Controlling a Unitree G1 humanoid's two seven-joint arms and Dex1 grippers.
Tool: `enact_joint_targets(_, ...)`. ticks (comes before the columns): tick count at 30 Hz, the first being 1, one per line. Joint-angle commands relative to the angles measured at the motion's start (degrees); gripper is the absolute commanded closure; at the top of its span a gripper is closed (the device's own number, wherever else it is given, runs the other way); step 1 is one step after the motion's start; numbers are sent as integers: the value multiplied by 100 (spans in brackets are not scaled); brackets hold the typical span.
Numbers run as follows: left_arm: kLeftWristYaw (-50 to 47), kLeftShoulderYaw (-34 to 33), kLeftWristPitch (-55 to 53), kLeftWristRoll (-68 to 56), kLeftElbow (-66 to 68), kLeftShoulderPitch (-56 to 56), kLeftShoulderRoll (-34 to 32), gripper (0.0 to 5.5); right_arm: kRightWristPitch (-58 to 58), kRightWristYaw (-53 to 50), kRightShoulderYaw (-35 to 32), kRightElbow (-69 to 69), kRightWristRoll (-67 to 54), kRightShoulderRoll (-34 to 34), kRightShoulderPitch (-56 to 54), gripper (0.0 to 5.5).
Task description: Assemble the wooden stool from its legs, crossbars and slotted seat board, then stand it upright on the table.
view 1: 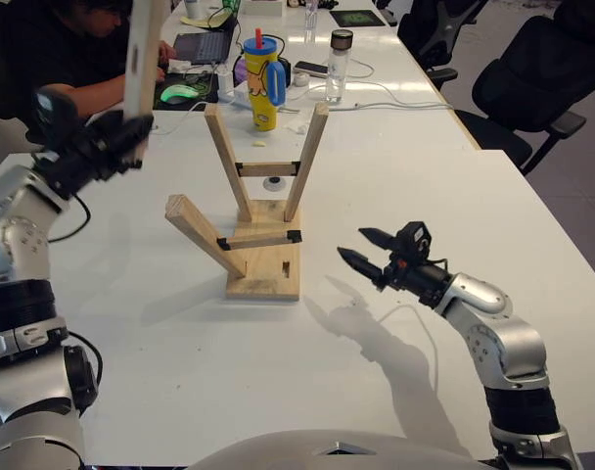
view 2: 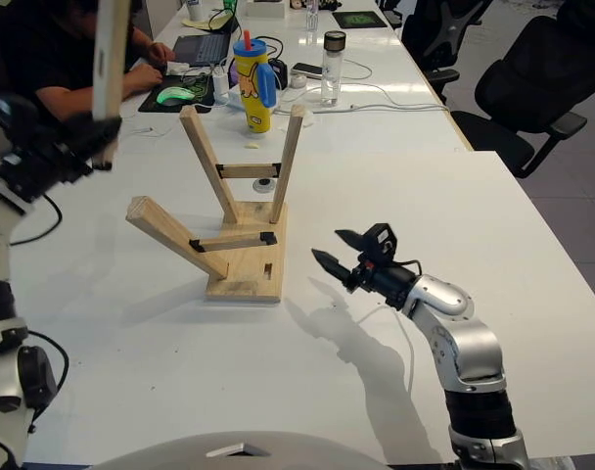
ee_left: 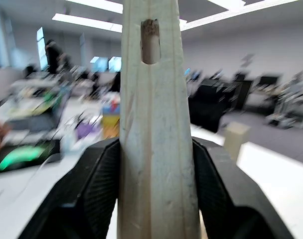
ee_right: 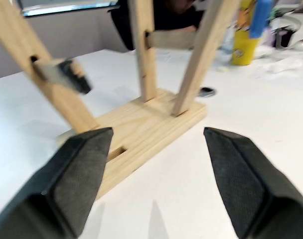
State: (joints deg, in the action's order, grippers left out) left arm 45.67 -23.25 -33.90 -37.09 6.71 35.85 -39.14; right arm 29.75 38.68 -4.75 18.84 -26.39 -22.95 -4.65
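White desk [view 1: 395, 196] with an office chair [view 1: 532, 78] beyond.
- Slotted seat board [view 1: 268, 272]: flat at desk centre.
- Rear left leg [view 1: 229, 162] and rear right leg [view 1: 307, 162]: standing in the board's 12 o'clock end, splayed, joined by a crossbar [view 1: 266, 168].
- Third leg [view 1: 202, 233]: leaning toward 9 o'clock; second crossbar [view 1: 260, 239] projects from it toward 3 o'clock.
- Fourth leg [view 1: 141, 59]: upright, raised at 10 o'clock of the board, clamped between the left gripper's [view 1: 131, 127] fingers [ee_left: 99, 184].
- Right gripper [view 1: 350, 243]: above the desk at 3 o'clock of the board, fingers [ee_right: 76, 174] spread wide, holding nothing.
- Yellow cup [view 1: 262, 88]: at 12 o'clock.
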Motion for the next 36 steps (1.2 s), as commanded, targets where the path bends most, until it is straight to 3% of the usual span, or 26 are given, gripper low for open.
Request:
enact_joint_targets(1, -215, -32, -942, -1303, -1239, 731, 47, 343, 397, 181, -727, 38, -1277, 14, -464, 194)
enact_joint_targets(8, -1628, 663, -2279, -3695, -2775, 1253, 768, 343, 1514, 238, -1554, 261, -3909, -294, -931, 87)
enact_joint_targets(12, -2188, 1320, -2376, -3913, -3216, 491, 1246, 343, 2061, 495, -1856, 346, -5181, -764, -765, 82)
enact_joint_targets(18, -1460, 1992, -2613, -3568, -3447, -810, 825, 343, 2254, 452, -2185, 197, -6137, -1190, -702, 82)
enact_joint_targets(29, 98, 2609, -2411, -2781, -3209, -1393, 391, 343, 2359, 706, -1721, -188, -5743, -1489, -854, 82)
enact_joint_targets(36, 468, 2587, -2405, -2552, -3132, -1629, 160, 343, 2550, 996, -1563, -273, -5739, -1612, -900, 175)
